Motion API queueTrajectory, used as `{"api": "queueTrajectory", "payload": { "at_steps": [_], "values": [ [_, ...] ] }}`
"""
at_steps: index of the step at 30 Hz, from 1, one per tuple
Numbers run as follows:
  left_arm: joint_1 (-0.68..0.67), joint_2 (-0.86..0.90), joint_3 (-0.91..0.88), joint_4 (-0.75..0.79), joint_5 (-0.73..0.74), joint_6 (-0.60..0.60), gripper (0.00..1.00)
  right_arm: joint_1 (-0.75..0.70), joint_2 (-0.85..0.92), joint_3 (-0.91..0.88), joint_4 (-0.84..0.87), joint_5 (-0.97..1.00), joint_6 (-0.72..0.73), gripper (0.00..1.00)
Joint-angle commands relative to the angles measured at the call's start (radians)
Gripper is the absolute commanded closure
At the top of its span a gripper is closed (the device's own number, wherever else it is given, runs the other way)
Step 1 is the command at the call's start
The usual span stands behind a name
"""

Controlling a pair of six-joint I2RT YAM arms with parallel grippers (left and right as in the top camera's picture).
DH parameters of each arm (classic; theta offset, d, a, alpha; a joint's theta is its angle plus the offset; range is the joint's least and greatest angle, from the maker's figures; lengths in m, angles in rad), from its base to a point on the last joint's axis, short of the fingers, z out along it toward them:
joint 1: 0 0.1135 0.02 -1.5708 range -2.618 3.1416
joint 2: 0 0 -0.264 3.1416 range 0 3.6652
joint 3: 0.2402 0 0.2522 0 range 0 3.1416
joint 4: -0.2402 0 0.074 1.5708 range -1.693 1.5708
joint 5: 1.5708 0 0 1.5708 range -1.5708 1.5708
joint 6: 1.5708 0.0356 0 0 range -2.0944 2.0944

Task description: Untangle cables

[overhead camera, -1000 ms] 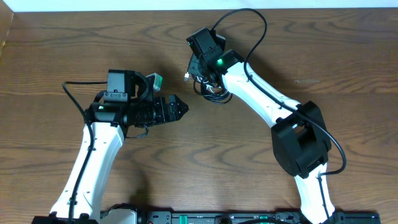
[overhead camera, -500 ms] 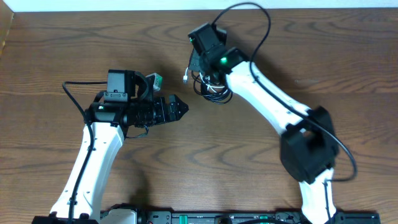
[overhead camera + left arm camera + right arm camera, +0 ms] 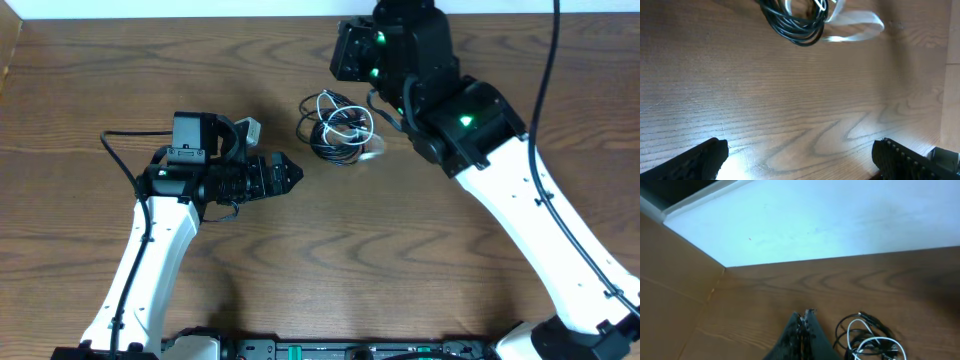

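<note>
Looking at the pile, the cables [image 3: 338, 130] sit in one clump on the wooden table [image 3: 100, 80], toward the far middle, between the two arms. The black cables [image 3: 333, 148] are wound into a tight coil, and the white cable [image 3: 347, 112] loops over and through the top of it. The white cable's loose end pokes out of the coil on one side, blurred as it moves.

The right gripper [image 3: 804, 326] has its fingers pinched together with nothing between them that I can see. On its own camera the clump lies just off to one side of the tips, not touching. The left gripper [image 3: 800, 147] is spread wide and empty, parked near the coil and aimed at it.

So I'd say we're past the very start: the right gripper has already pulled at the pile, and no strand is in hand. My guess for the next move is that the right fingers need to open, come down on a single strand (the white loop looks easiest), and lift it out. The left side would pin the black coil so the whole bundle doesn't just drag along.
</note>
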Motion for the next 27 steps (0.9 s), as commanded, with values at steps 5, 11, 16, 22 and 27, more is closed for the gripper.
{"api": "queueTrajectory", "payload": {
  "at_steps": [5, 11, 16, 22, 27],
  "values": [
    [0.003, 0.007, 0.011, 0.000, 0.012, 0.006, 0.02, -0.012, -0.015, -0.001, -0.021, 0.024, -0.115, 0.76],
    [0.003, 0.007, 0.011, 0.000, 0.012, 0.006, 0.02, -0.061, 0.025, -0.001, -0.160, 0.091, -0.167, 0.25],
    [0.003, 0.007, 0.011, 0.000, 0.012, 0.006, 0.02, -0.164, 0.103, -0.001, -0.216, -0.061, -0.311, 0.07],
    [0.003, 0.007, 0.011, 0.000, 0.012, 0.006, 0.02, -0.282, 0.254, -0.001, -0.281, -0.557, -0.759, 0.01],
    [0.003, 0.007, 0.011, 0.000, 0.012, 0.006, 0.02, -0.311, 0.404, -0.001, -0.323, -0.653, -0.907, 0.01]
  ]
}}
